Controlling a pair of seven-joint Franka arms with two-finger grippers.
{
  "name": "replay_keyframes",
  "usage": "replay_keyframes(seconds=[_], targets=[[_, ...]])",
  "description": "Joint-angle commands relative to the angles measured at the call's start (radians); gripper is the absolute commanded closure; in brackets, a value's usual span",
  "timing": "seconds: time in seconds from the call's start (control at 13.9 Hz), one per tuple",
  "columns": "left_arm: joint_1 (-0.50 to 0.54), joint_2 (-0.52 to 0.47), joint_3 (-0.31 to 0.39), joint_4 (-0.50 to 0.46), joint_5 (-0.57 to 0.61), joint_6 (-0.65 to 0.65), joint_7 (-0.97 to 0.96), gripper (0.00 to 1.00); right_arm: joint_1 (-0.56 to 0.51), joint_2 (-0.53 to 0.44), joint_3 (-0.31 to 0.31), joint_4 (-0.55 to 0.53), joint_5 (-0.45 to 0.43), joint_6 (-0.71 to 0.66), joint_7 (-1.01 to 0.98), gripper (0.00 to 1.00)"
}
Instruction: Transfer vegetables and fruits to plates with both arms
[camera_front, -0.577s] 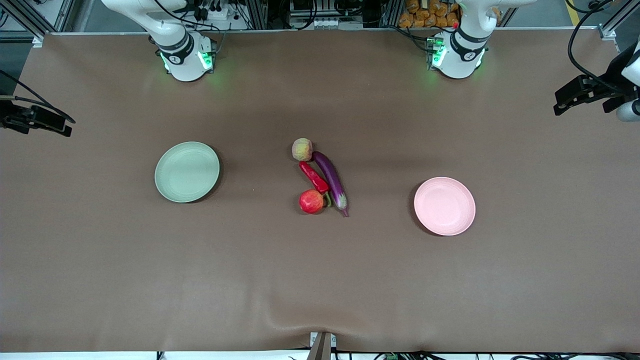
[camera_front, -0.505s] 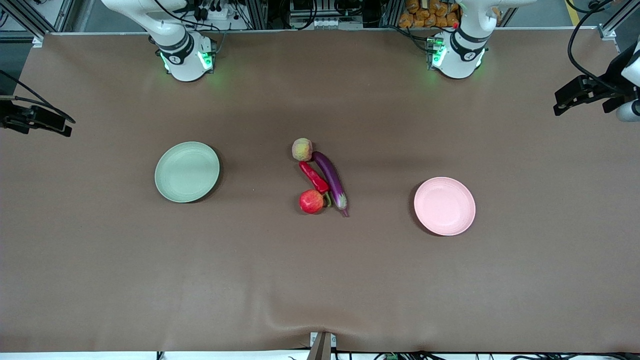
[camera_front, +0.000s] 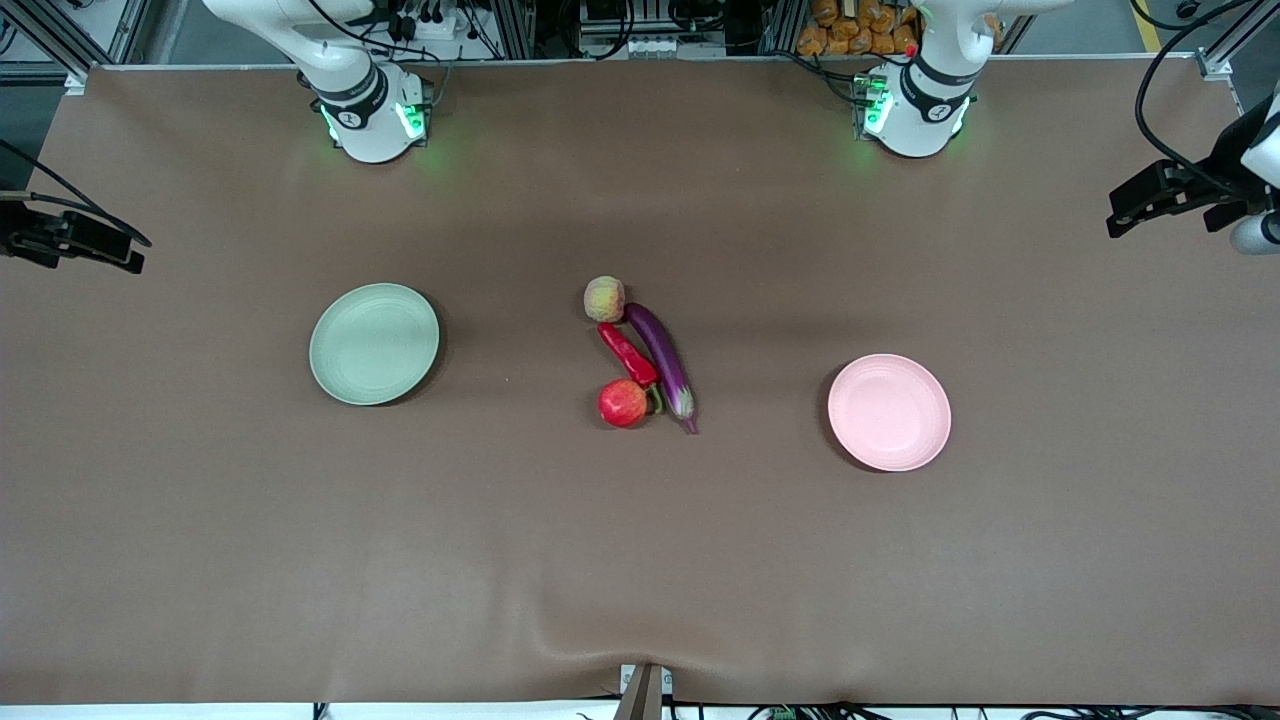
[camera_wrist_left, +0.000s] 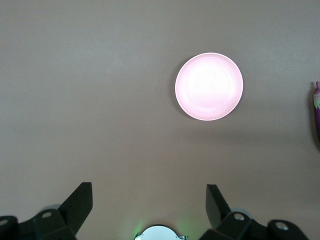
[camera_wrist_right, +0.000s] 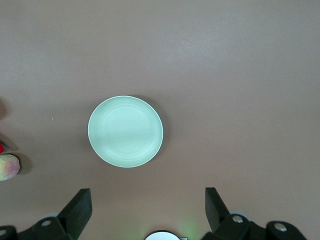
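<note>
In the middle of the table lie a yellowish-pink peach (camera_front: 604, 299), a purple eggplant (camera_front: 661, 362), a red chili pepper (camera_front: 628, 354) and a red apple (camera_front: 623, 403), close together. The pale green plate (camera_front: 374, 343) lies toward the right arm's end, the pale pink plate (camera_front: 889, 411) toward the left arm's end; both are bare. My left gripper (camera_wrist_left: 148, 200) is open and empty, high over the left arm's end of the table (camera_front: 1125, 205). My right gripper (camera_wrist_right: 147, 200) is open and empty, high over the right arm's end (camera_front: 120, 258).
The left wrist view shows the pink plate (camera_wrist_left: 209, 86) and the eggplant's tip (camera_wrist_left: 317, 115) at its edge. The right wrist view shows the green plate (camera_wrist_right: 125, 131) and the peach (camera_wrist_right: 8, 166). A brown cloth (camera_front: 640, 560) covers the table.
The left arm's wrist has shifted slightly over its end of the table. The right arm, the produce and the plates have not moved.
</note>
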Motion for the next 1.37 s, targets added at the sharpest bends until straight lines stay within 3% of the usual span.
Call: replay_keyframes(seconds=[0.0, 1.01, 1.3], targets=[[0.000, 0.009, -0.005, 0.009, -0.012, -0.025, -0.016, 0.00, 0.001, 0.006, 0.005, 0.014, -0.015, -0.007, -0.009, 0.00], [-0.005, 0.014, -0.028, -0.003, -0.004, -0.023, -0.031, 0.00, 0.012, 0.009, 0.007, 0.014, -0.006, 0.012, 0.001, 0.00], [-0.064, 0.148, -0.109, -0.001, -0.012, 0.102, -0.164, 0.00, 0.040, 0.036, 0.007, 0.015, 0.002, 0.058, 0.003, 0.00]])
